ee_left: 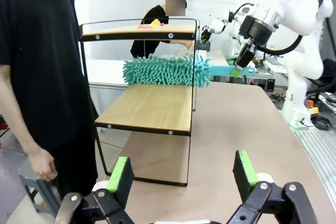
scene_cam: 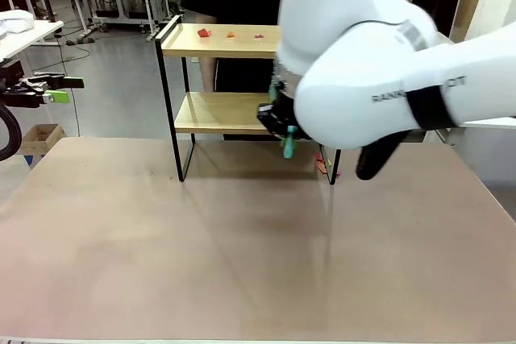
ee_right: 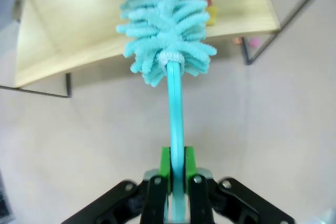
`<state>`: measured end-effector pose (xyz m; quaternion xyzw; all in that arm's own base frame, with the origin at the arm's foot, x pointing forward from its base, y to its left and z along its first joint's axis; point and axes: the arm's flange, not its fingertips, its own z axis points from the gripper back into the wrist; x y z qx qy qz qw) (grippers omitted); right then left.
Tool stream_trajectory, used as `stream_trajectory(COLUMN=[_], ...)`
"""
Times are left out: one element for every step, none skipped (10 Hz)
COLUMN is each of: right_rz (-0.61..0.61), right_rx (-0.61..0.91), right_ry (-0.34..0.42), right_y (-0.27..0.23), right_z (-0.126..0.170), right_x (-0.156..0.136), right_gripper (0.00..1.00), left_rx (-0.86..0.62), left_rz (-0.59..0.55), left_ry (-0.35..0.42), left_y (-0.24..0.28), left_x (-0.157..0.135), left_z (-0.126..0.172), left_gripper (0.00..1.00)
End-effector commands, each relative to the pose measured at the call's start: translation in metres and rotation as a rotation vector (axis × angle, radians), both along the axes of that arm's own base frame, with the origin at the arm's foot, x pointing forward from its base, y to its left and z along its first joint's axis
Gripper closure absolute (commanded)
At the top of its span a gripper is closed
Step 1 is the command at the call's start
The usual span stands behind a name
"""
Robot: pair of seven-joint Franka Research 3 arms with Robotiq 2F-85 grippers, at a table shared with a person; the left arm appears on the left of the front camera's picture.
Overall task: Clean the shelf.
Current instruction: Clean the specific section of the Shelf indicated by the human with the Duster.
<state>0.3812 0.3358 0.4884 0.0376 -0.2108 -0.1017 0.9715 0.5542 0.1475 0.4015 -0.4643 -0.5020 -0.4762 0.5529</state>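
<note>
The shelf (scene_cam: 227,41) stands at the back of the table, two wooden boards in a black frame. Small red and orange bits (scene_cam: 203,33) lie on its top board. My right gripper (ee_right: 176,169) is shut on the teal handle of a fluffy teal duster (ee_right: 165,24). The duster head (ee_left: 165,71) lies across the lower board (ee_left: 152,108). In the front view the right gripper (scene_cam: 280,121) sits at the lower board's right end, mostly hidden by its own arm. My left gripper (ee_left: 182,174) is open and empty, at the table's left edge (scene_cam: 63,89), facing the shelf's side.
A person in black (ee_left: 37,66) stands at the far side of the shelf. Small coloured bits (scene_cam: 325,165) lie on the table by the shelf's right front leg, and some bits (ee_right: 209,9) lie on the lower board. The brown tabletop (scene_cam: 242,263) is bare in front.
</note>
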Motion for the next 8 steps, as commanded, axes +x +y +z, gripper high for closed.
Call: stream_trajectory(right_rz=[-0.025, -0.081, -0.110, -0.143, -0.159, -0.183, -0.150, -0.125], right_rx=[0.002, -0.020, -0.031, -0.058, -0.076, -0.086, -0.069, -0.059], right_ry=[0.040, 0.044, 0.033, 0.014, -0.006, -0.040, -0.079, -0.019], right_y=[-0.040, -0.055, -0.062, -0.069, -0.072, -0.071, -0.061, -0.069], right_z=[-0.001, -0.001, 0.001, 0.004, 0.008, 0.012, 0.015, 0.010], right_x=[-0.004, -0.005, -0.009, -0.015, -0.020, -0.026, -0.031, -0.014], right_gripper=[0.87, 0.87, 0.87, 0.87, 0.87, 0.87, 0.87, 0.87], left_rx=[-0.002, -0.002, -0.002, -0.002, -0.002, -0.002, -0.002, -0.002], left_rz=[0.002, 0.002, 0.002, 0.002, 0.002, 0.002, 0.002, 0.002], left_ry=[-0.006, -0.006, -0.006, -0.006, -0.006, -0.006, -0.006, -0.006], left_y=[0.000, 0.000, 0.000, 0.000, 0.000, 0.000, 0.000, 0.000], left_x=[-0.002, -0.002, -0.002, -0.002, -0.002, -0.002, -0.002, -0.002], left_z=[0.003, 0.003, 0.003, 0.003, 0.003, 0.003, 0.003, 0.003], left_gripper=[0.00, 0.00, 0.00, 0.00, 0.00, 0.00, 0.00, 0.00])
